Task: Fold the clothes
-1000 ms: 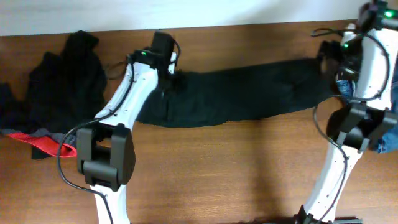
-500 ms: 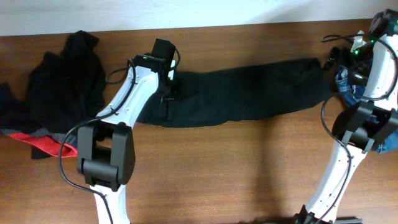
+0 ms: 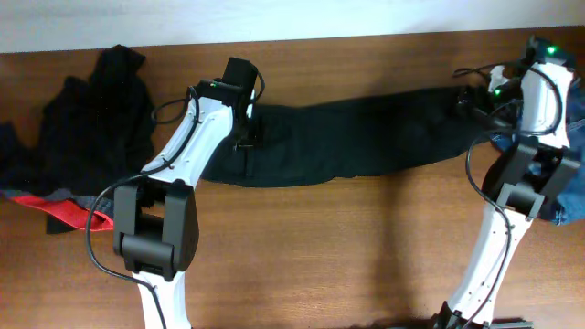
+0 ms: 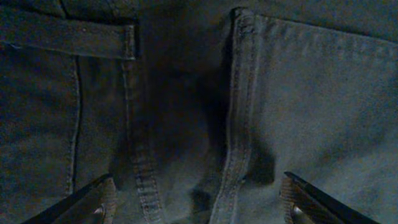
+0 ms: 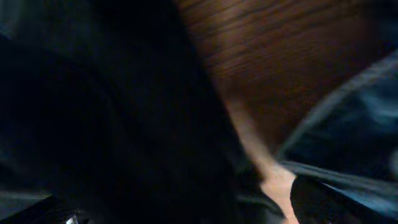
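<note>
Across the brown wood bench (image 3: pixel 366 265) the long black trousers (image 3: pixel 366 137) lie stretched out flat, left to right, waist end at left, leg end at right. Far left, well apart from them, a crumpled heap of black clothes (image 3: pixel 91 119), a red-and-grey edge (image 3: pixel 69 212) poking out at its front. Blue denim jeans (image 3: pixel 576 119) at the far right bench edge, just beside the trouser leg end. Left pincer (image 3: pixel 247 137) over the waist end, jaws spread wide, gripping nothing; left wrist view shows its fingertips (image 4: pixel 93 199) either side of a stitched seam (image 4: pixel 239 106), belt loop (image 4: pixel 68 38) above. Right pincer (image 3: pixel 471 99) at the leg end, jaws fully apart, nothing held; right wrist view blurred, black cloth under it, denim at right
</note>
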